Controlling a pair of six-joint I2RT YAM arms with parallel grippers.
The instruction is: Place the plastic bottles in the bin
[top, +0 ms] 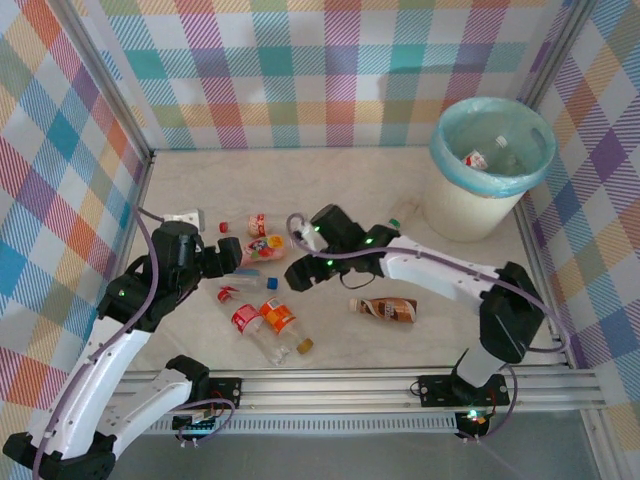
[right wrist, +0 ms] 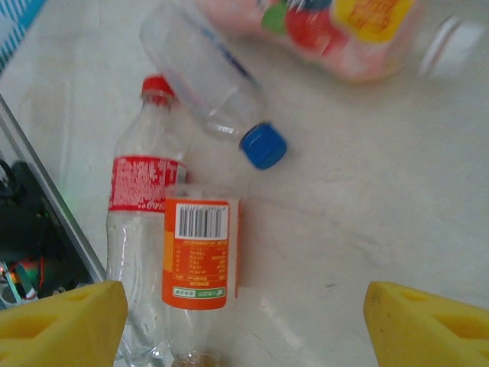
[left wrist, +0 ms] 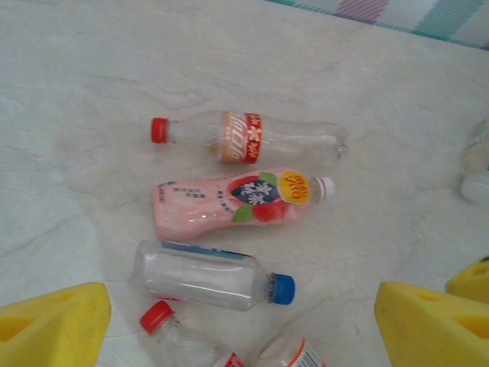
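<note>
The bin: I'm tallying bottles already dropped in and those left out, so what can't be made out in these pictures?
Top external: the bin has bottles inside, too small and deep in the bin to count.
Right wrist: the pink bottle is blurred and cut off by the top edge. The orange-label bottle loses its end to the bottom edge.
Left wrist: a pale bottle is cut off by the right edge.

1 bin [top: 470, 215] holds 2 plastic bottles [top: 476, 157], and 7 more lie on the table [top: 350, 180].
</note>
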